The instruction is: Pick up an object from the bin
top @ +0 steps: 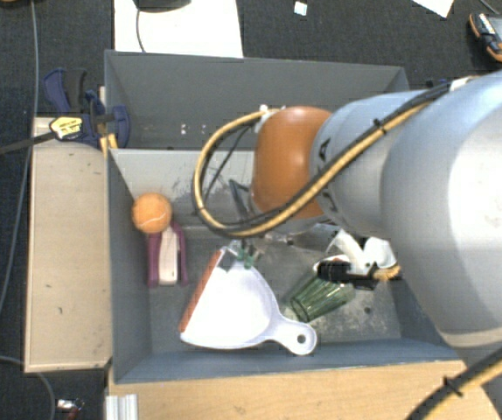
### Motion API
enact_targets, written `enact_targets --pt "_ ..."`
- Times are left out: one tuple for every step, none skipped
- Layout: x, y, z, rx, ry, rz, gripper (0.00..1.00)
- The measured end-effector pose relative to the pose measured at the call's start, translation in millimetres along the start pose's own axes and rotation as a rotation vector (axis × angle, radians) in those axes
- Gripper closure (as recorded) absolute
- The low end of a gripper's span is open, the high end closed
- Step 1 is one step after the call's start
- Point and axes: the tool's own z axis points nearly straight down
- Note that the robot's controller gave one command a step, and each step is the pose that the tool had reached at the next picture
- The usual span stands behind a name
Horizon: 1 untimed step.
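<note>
My gripper (pixel 242 250) pokes out from under the arm's orange cover, low in the middle of the bin. It sits right at the top edge of a white funnel-shaped scoop (pixel 233 313) whose handle points to the front right. An orange flat piece (pixel 199 289) lies under the scoop's left edge. To the right lies a dark green ridged bottle (pixel 321 298), tilted, with a black and white thing (pixel 358 263) just behind it. Most of the gripper is hidden by the cover.
An orange ball (pixel 152 213) rests near the bin's left wall, with a purple and pink block (pixel 165 257) directly in front of it. The arm and its cables cover the bin's right and back parts.
</note>
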Motion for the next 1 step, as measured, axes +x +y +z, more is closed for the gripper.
enact_targets --pt "1.1 -1.8 -15.5 0.008 0.006 -0.003 1.00"
